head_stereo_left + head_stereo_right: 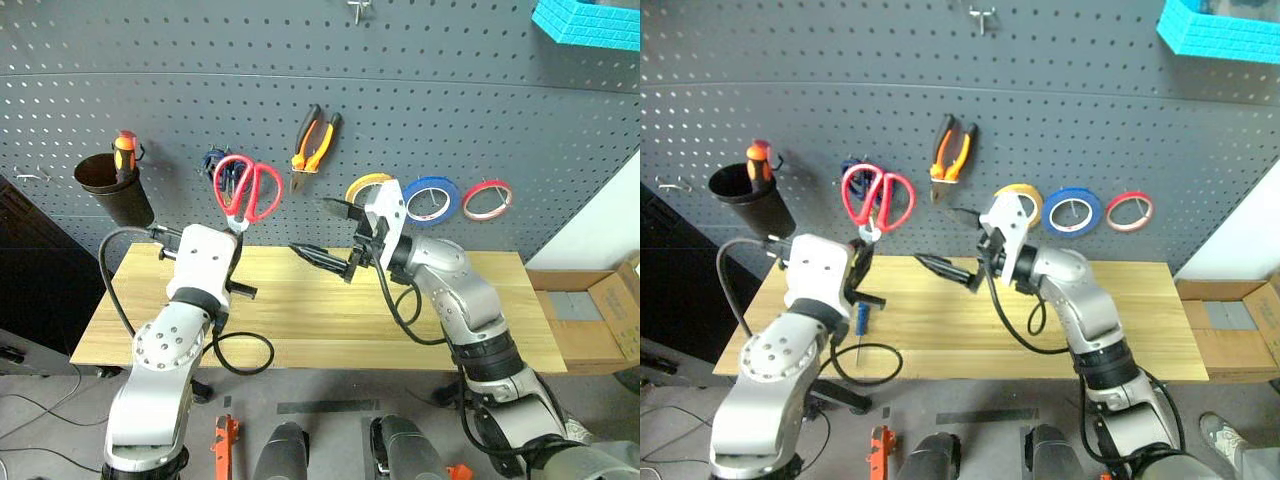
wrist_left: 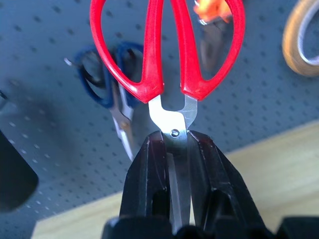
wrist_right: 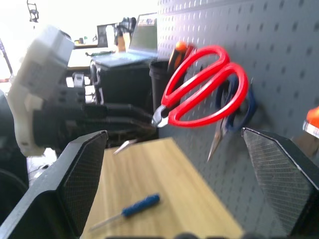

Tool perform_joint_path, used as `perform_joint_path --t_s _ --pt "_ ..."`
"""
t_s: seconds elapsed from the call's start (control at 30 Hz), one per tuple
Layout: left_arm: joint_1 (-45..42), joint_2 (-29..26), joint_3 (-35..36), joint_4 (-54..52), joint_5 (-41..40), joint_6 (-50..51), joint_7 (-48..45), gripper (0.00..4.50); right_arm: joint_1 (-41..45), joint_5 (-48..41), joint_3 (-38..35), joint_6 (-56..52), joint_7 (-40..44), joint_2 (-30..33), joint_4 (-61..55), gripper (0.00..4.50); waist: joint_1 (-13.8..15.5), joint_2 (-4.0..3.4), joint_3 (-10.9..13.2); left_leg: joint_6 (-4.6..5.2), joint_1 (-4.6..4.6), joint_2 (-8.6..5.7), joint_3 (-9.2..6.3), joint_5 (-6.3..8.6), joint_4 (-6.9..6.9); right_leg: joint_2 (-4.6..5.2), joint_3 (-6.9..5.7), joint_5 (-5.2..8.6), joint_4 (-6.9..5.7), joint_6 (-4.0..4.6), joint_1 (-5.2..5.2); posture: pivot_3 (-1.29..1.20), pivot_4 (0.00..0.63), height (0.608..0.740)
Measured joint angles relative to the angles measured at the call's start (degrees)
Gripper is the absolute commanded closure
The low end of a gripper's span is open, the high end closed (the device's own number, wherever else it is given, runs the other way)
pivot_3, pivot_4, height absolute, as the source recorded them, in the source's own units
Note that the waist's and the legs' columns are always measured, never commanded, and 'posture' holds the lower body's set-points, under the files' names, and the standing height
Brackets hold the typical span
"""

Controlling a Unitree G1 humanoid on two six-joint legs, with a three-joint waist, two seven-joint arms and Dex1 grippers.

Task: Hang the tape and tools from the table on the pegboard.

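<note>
The left gripper (image 2: 172, 149) pinches the red-handled scissors (image 1: 247, 190) by the blades near the pivot, handles up, before the pegboard (image 1: 420, 110), just beside the hung blue-handled scissors (image 2: 107, 84). The right gripper (image 1: 335, 235) stands spread wide and empty above the table (image 1: 330, 320). A handle loop should probably be slid squarely over a free hook before the pinch is eased. The blue-handled screwdriver (image 3: 134, 208) lies on the table.

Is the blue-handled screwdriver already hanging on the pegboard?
No, the blue-handled screwdriver lies flat on the table, beside the pegboard.
</note>
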State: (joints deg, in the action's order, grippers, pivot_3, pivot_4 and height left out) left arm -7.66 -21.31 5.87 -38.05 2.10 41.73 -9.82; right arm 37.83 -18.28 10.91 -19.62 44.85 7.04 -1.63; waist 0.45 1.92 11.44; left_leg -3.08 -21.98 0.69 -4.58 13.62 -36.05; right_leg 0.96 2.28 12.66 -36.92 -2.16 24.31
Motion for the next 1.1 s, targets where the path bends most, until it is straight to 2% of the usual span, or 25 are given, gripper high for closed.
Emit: perform_joint_path --t_s 0.27,0.53,1.1 --pt "-3.16 0.44 6.32 7.52 -2.95 -0.01 0.29 4.27 1.03 0.76 -0.09 2.68 0.01 -0.38 3.72 0.00 0.64 0.25 -0.29 -0.03 0.00 -0.02 0.01 -0.01 -0.03 0.02 0.00 -0.15 -0.03 0.22 -0.01 0.15 0.081 0.740" --pt "-9.19 0.71 6.82 15.58 -6.28 2.25 -1.10 4.27 1.01 1.80 -0.04 4.10 -0.17 -0.04 4.48 0.00 0.94 0.43 -0.55 -0.22 0.04 -0.02 0.00 -0.13 -0.05 0.01 -0.01 -0.23 -0.07 0.23 -0.05 0.13 0.082 0.740" --pt "-10.11 0.58 6.00 16.41 -7.37 1.40 -1.59 4.27 -0.24 1.98 0.47 4.28 -0.26 0.88 4.68 0.00 0.89 0.54 -1.23 -0.26 0.08 -0.02 0.00 -0.15 -0.07 0.01 0.00 -0.27 -0.12 0.29 -0.07 0.13 0.075 0.740"
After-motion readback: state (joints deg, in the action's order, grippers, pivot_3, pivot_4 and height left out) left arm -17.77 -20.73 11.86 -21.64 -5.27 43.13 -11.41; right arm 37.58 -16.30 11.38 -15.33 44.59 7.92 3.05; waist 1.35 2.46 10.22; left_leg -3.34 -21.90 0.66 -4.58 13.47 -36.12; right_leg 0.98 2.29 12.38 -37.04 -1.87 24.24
